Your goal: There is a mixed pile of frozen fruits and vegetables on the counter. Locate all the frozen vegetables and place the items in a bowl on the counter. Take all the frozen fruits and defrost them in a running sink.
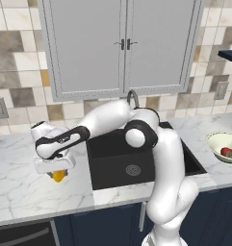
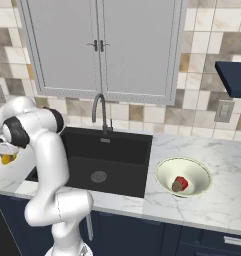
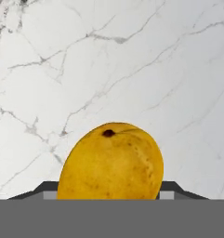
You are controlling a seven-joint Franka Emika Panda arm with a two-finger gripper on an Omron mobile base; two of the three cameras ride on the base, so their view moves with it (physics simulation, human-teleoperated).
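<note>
1. Gripper [image 1: 58,171]: one, lowered to the counter [image 1: 21,182] left of the sink [image 1: 132,163]; its fingers [image 3: 46,188] sit against both sides of a mango, pinching it.
2. Mango [image 3: 111,162]: one visible, yellow-orange, on the marble.
3. Bowl [image 2: 183,176]: one, right of the sink, holding the red vegetable [image 2: 181,181] and a brown lump [image 2: 176,187].
4. Faucet [image 2: 99,112]: one, behind the basin.

Yellow-orange fruit [image 3: 111,162] on marble counter [image 3: 132,69]; vegetables [image 2: 180,184] in bowl [image 2: 164,172].

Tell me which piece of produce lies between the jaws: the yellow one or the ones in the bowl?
The yellow-orange mango, on the counter left of the sink. The red item and the brown lump beside it lie in the bowl.
</note>
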